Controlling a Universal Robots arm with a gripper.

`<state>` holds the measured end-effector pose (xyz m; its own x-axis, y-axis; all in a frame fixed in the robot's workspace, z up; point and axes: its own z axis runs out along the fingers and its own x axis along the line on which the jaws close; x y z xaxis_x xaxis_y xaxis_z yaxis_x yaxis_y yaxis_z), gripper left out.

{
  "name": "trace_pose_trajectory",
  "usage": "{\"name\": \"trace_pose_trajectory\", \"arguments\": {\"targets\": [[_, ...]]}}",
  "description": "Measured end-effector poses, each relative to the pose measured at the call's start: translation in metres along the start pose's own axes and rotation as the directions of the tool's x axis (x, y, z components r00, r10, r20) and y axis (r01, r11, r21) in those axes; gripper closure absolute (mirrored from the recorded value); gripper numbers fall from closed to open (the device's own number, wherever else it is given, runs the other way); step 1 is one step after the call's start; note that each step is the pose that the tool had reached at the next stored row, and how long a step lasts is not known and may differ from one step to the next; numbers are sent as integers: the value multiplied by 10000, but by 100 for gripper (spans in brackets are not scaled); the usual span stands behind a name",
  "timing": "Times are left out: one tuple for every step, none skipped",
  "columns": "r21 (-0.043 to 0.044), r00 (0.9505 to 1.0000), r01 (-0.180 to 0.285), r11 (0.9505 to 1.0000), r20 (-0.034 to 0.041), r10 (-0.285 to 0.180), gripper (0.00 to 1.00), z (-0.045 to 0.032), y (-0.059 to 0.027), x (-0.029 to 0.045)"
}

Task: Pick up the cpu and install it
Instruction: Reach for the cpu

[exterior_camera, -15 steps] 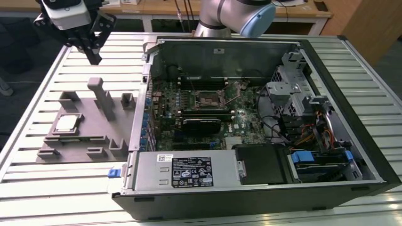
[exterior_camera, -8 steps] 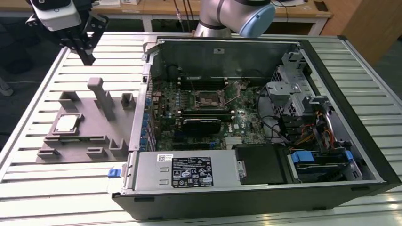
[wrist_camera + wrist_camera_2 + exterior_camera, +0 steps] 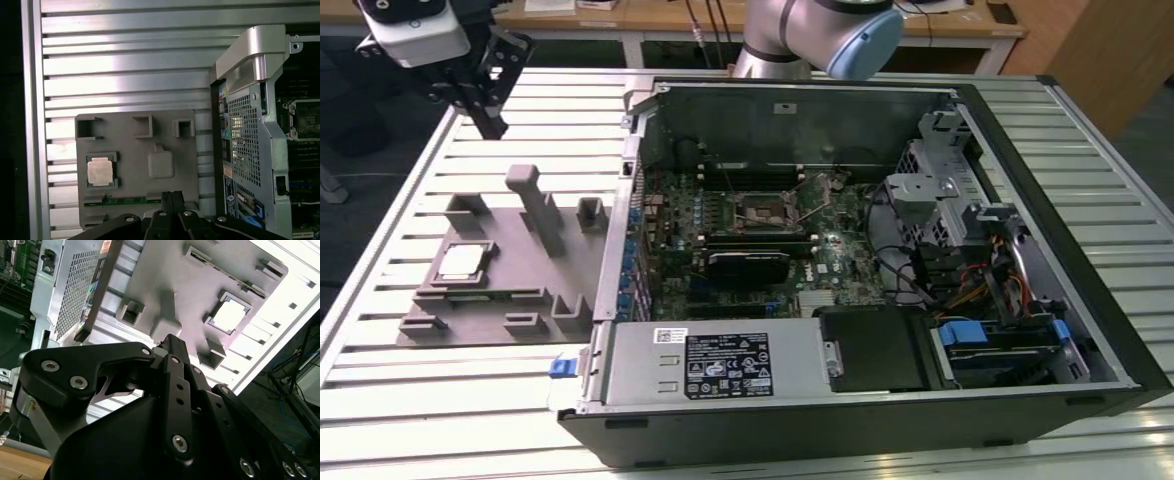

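The cpu point(image 3: 463, 263) is a small square chip with a shiny top, lying flat in a recess of the grey fixture tray point(image 3: 520, 295) at the exterior view's left. It shows too in the first wrist view, cpu point(image 3: 100, 170), and washed bright in the second wrist view, cpu point(image 3: 230, 316). My gripper point(image 3: 488, 122) hangs high above the slatted table, over the tray and well apart from the chip. Its black fingers point(image 3: 172, 197) stand together, shut with nothing between them. The motherboard socket point(image 3: 767, 212) lies inside the opened computer case.
The open computer case point(image 3: 854, 270) fills the table's middle and right, with its power supply point(image 3: 714, 360) near the front and drive cage point(image 3: 947, 190) at the right. A tall post rises from the tray. The slatted table point(image 3: 427, 400) ends at a dark edge.
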<state>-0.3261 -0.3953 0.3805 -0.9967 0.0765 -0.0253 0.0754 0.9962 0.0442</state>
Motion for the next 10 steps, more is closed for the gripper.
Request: {"name": "trace_pose_trajectory", "arguments": {"targets": [[0,10000,-1,10000,1,1,89,2,0,20],[0,10000,-1,10000,1,1,89,4,0,38],[0,10000,-1,10000,1,1,89,6,0,57],[0,10000,-1,10000,1,1,89,8,0,75],[0,10000,-2,10000,1,2,89,9,0,93],[-1,10000,-1,10000,1,1,89,11,0,112],[-1,10000,-1,10000,2,1,89,14,0,130],[-1,10000,-1,10000,1,1,89,15,0,148],[0,10000,-1,10000,0,1,89,16,0,166],[0,10000,-2,10000,0,2,89,18,0,185]]}}
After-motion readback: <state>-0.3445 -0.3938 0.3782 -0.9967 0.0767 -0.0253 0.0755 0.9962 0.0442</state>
